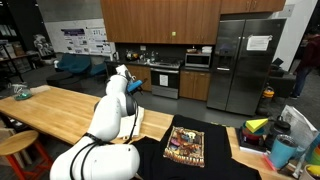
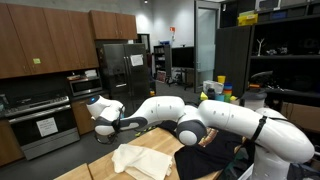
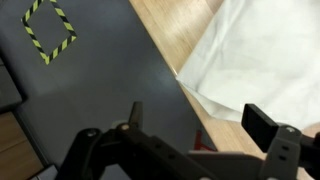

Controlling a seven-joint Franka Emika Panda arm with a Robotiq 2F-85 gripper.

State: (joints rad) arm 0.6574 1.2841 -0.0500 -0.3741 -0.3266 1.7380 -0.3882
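Claw (image 3: 198, 120) hangs wide open, seemingly empty, above the tabletop (image 3: 165, 25) edge. White cloth (image 3: 262, 50) lies flat with its corner at that edge. Come down off-line and it could strike wood, or nudge the cloth overboard.

The wall posters (image 1: 85, 40) and fridge notice (image 1: 258, 43) are unreadably small.

Glossy white rounded arm (image 2: 232, 120), dark joints, black jaws.

cloth (image 3: 262, 60): white; tabletop (image 3: 170, 30): pale wood; shirt (image 1: 160, 150): black (multicoloured print); tape (image 3: 60, 46): yellow-black stripes
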